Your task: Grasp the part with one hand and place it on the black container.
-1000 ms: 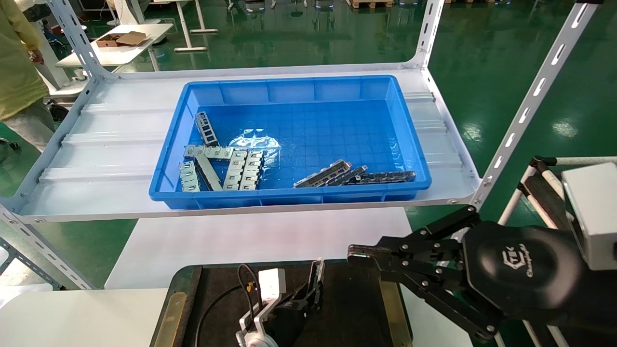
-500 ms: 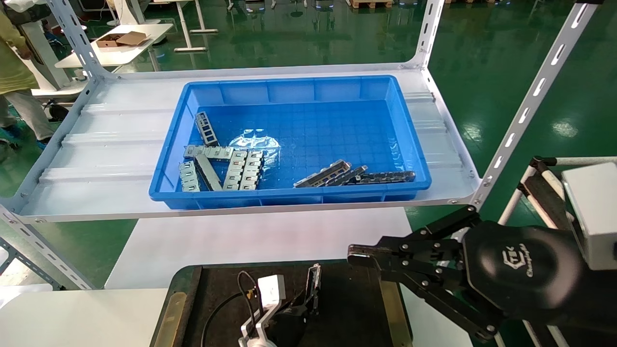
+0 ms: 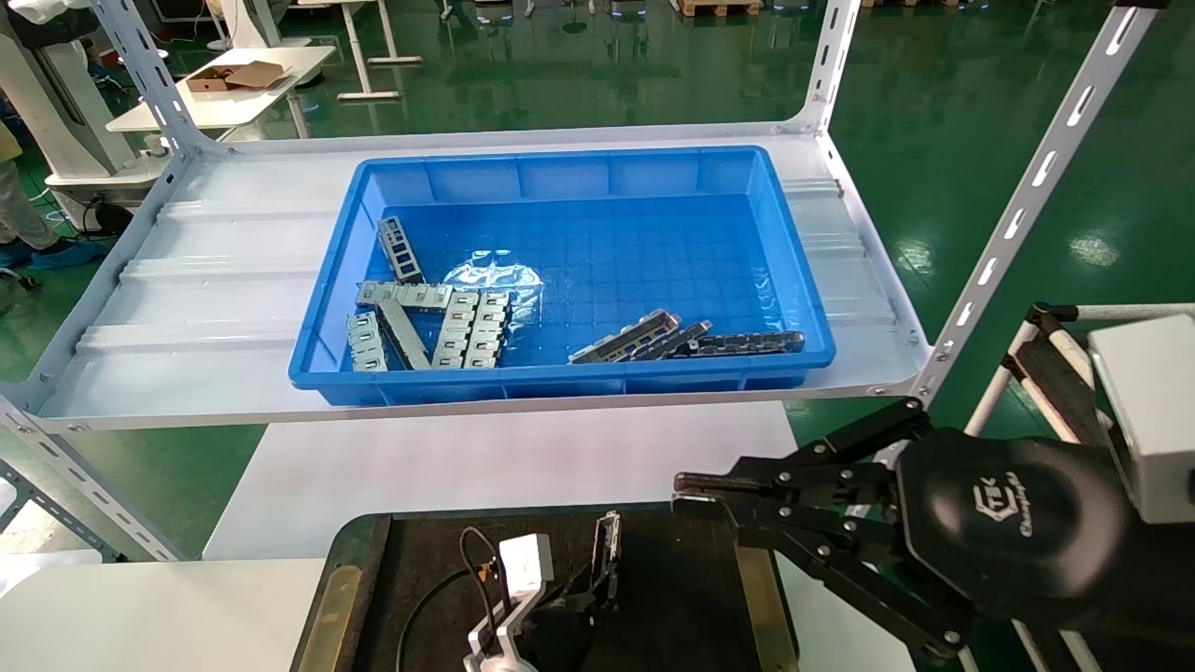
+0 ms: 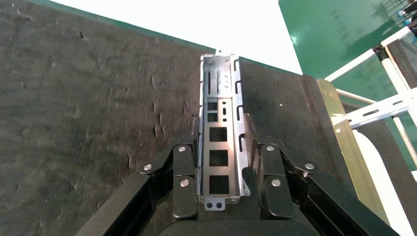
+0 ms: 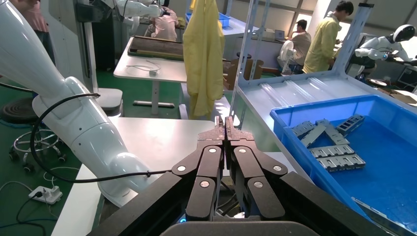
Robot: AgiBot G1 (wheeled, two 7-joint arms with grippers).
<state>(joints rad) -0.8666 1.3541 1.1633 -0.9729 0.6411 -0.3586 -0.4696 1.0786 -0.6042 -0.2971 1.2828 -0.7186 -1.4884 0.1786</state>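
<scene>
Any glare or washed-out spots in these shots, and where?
Head view: a bright reflection patch on the blue bin floor and shine on the green floor. Left wrist view: the white surface beyond the black container is blown out; the part reads clearly.

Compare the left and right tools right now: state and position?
Left tool is shut on the part, low over the black tray; right tool is shut on nothing. Left sits above the tray's middle; right hangs off the tray's right edge, away from the work. Both are black linked-finger tools.

Bright overhead light, glare on blue bin (image 3: 560,271) floor.
</scene>
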